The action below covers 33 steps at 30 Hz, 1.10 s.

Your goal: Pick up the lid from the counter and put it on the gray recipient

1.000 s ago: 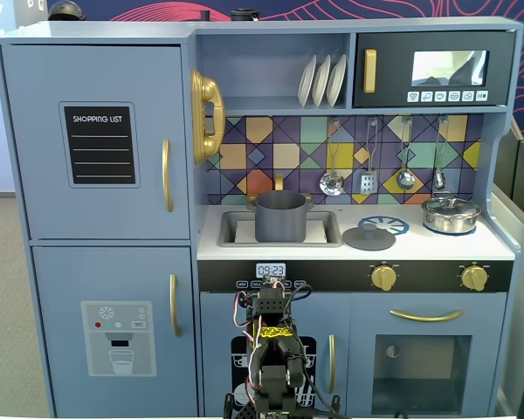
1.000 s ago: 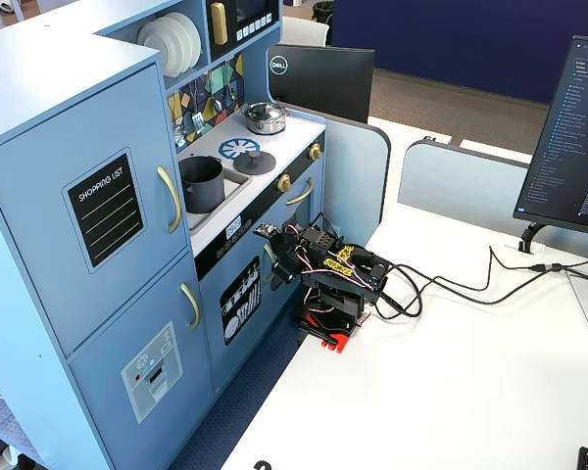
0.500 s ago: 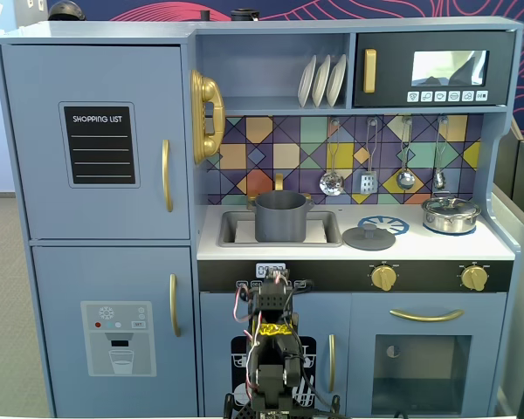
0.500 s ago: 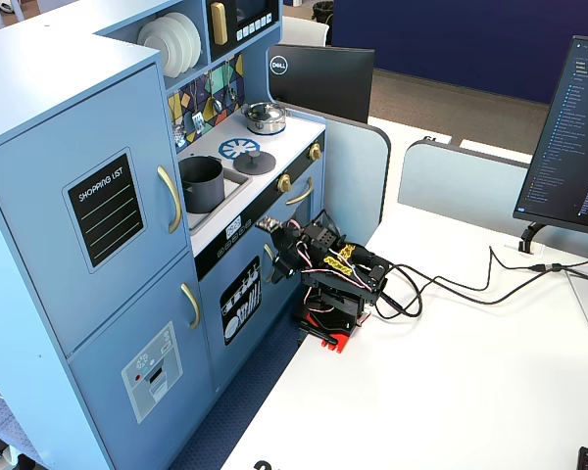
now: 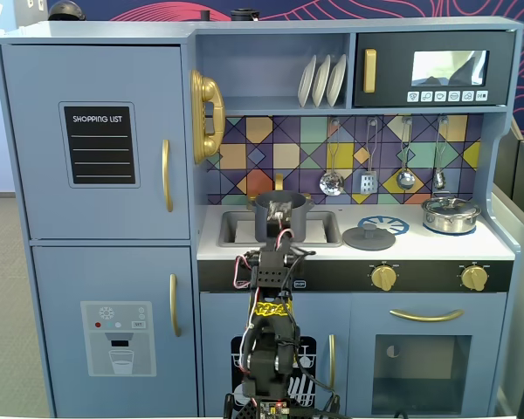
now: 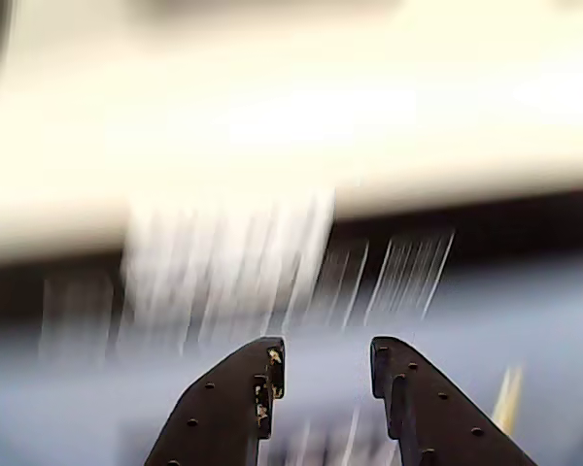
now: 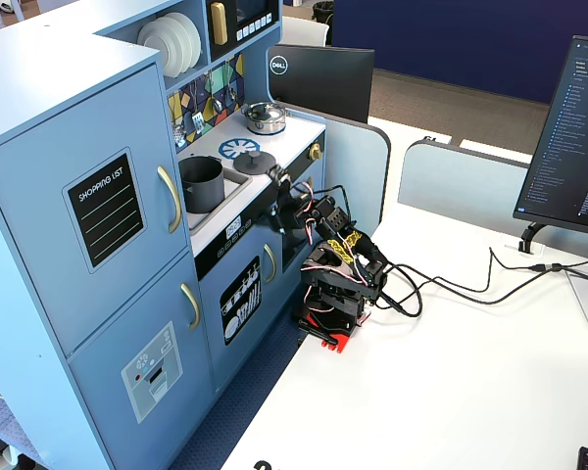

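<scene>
Wrist view: the gripper is showing two dark fingers rising from the bottom edge, standing apart with an empty gap between them; everything behind is blurring into pale and dark bands.
Gripper elsewhere: in a fixed view it is sitting at centre frame, overlapping the pot, jaws not readable there; in the other fixed view it is reaching toward the surface edge.
Lid: lying flat on the surface, right of centre in that fixed view, with its knob up; in the other fixed view it is lying in the upper middle, apart from the gripper.
Pot: the tall gray pot is standing in the sink, left of the lid and uncovered; in the other fixed view it is sitting left of the lid.
Burner print: a blue-and-white ring is peeking out just behind the lid.
Silver pot: standing at the right end of the surface, well apart from the lid.
Surface: the white counter is carrying lid and silver pot.
</scene>
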Motion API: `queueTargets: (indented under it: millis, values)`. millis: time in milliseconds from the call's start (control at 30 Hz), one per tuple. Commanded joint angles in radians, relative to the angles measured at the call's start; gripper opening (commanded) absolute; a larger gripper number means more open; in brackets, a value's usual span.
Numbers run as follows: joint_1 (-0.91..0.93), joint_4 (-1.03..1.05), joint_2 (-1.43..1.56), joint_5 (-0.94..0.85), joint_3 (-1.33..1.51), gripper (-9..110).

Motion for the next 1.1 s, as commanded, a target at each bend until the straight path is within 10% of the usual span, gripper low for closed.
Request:
queueTargets:
  millis: [0,1067]
  values:
    - [0.127,-0.199,-0.072,-0.025,-0.086,0]
    - [0.442,-1.085,-0.604,0.052,-0.017,22]
